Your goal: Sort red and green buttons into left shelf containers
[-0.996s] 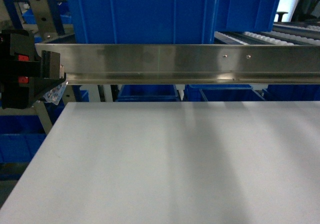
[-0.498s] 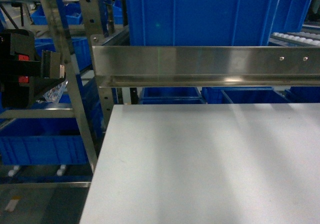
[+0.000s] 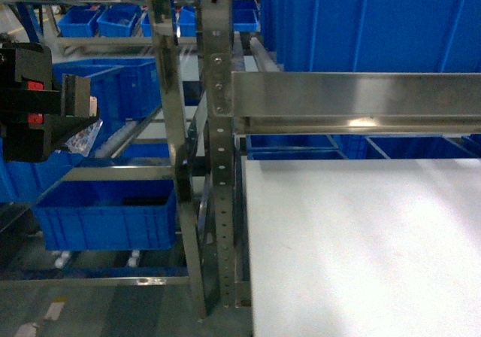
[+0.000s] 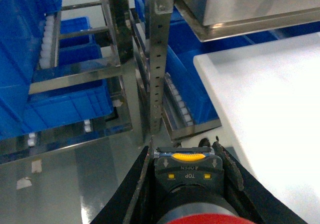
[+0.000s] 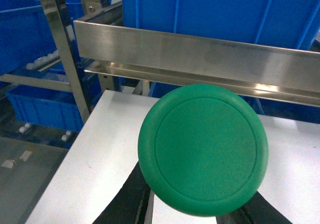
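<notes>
The red button (image 4: pixel 200 217) and green button (image 5: pixel 202 149) are both carried, one per arm.

Head view: over the last second the white table (image 3: pixel 361 247) has slid right and the left shelf (image 3: pixel 113 173) with blue bins (image 3: pixel 105 215) has come into sight, so the robot seems to be swinging toward the drop-off. The left gripper (image 3: pixel 79 104) hangs at the left edge.

Left wrist view: the fingers (image 4: pixel 142 179) hold the red button's body.

Right wrist view: the green cap covers the middle of the frame, gripped from below.
</notes>
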Robot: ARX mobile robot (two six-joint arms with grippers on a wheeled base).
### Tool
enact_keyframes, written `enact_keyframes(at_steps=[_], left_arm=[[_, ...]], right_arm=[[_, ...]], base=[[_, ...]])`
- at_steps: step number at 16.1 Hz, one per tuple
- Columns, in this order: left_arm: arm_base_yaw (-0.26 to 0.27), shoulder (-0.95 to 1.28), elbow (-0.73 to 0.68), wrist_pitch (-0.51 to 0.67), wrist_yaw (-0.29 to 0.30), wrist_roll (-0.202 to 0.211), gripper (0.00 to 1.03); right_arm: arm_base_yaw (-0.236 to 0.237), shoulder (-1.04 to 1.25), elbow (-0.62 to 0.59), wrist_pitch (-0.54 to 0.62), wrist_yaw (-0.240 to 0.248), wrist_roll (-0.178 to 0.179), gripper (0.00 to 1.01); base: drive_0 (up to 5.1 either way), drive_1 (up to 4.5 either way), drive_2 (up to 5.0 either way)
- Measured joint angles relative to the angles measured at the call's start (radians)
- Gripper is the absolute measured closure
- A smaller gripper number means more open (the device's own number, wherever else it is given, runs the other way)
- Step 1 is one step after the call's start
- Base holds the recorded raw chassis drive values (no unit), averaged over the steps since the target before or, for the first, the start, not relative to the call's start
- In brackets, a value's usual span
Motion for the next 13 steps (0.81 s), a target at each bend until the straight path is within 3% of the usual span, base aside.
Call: enact_keyframes(at_steps=[13], left_arm=[[0.000,0.002,0.000,0.002,0.000,0.000,0.74]], right_arm=[[0.000,0.000,0.000,0.003,0.000,0.000,0.77]], base=[[-4.8,1.99,3.0]])
